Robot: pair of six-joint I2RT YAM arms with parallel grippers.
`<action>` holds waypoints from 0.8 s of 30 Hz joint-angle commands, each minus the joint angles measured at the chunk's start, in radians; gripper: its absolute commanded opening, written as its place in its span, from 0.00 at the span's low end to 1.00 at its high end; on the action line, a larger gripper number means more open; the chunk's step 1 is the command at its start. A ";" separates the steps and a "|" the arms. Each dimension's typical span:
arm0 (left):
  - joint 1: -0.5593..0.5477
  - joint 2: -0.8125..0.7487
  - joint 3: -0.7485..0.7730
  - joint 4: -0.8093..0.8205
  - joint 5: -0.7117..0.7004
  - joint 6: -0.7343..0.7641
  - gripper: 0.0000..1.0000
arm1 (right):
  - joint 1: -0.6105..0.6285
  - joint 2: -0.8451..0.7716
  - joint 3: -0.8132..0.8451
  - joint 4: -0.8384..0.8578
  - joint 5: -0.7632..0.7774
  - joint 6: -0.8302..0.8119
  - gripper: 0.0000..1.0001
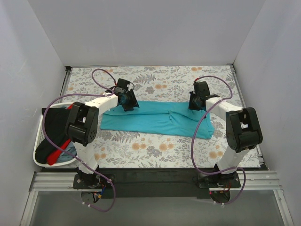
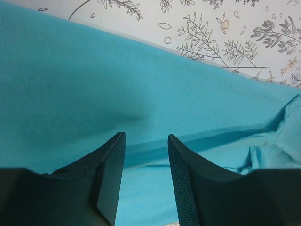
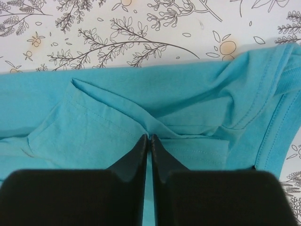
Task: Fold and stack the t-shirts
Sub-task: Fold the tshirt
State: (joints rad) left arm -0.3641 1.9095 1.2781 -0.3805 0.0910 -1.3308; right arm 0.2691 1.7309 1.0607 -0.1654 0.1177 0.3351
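The turquoise t-shirt (image 1: 155, 121) lies on the flower-printed table (image 1: 155, 151), between the two arms and towards the middle of the cloth. It is plain, soft and matt, folded into a long flat band with a doubled layer running along it. In the right wrist view, stitched hems show at its right end and small creases run in towards the fingertips. There is one shirt on the table. In the white slatted basket (image 1: 36, 153) at the left edge, one black garment (image 1: 54, 127), one red one (image 1: 59, 155) and a small patch of blue-green cloth (image 1: 71, 149) can be counted; whether more lie beneath I cannot tell. The band's long axis runs left to right across the table, its right end sitting slightly nearer the arm bases than its left. The left gripper (image 2: 146, 137) hangs over the band's far left part with its fingers spread apart, a fold edge showing in the gap. The right gripper (image 3: 149, 137) is at the far right part, its fingers pressed together and pinching a ridge of the turquoise fabric.
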 commanded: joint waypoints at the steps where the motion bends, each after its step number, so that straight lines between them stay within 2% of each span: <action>1: -0.007 -0.001 0.033 0.011 0.010 0.005 0.40 | 0.013 -0.024 0.004 0.007 0.017 0.007 0.09; 6: -0.012 -0.001 0.030 0.011 0.010 0.005 0.40 | 0.018 -0.066 -0.033 0.007 0.017 0.019 0.01; 15: -0.016 0.003 0.024 0.011 0.010 0.004 0.39 | 0.045 -0.177 -0.087 0.007 0.013 0.025 0.05; 24: -0.019 0.006 0.018 0.011 0.013 -0.001 0.39 | 0.093 -0.277 -0.169 0.009 0.013 0.039 0.04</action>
State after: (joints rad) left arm -0.3771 1.9102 1.2781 -0.3801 0.0944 -1.3315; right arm 0.3439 1.5139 0.9184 -0.1684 0.1253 0.3630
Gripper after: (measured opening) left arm 0.395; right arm 0.046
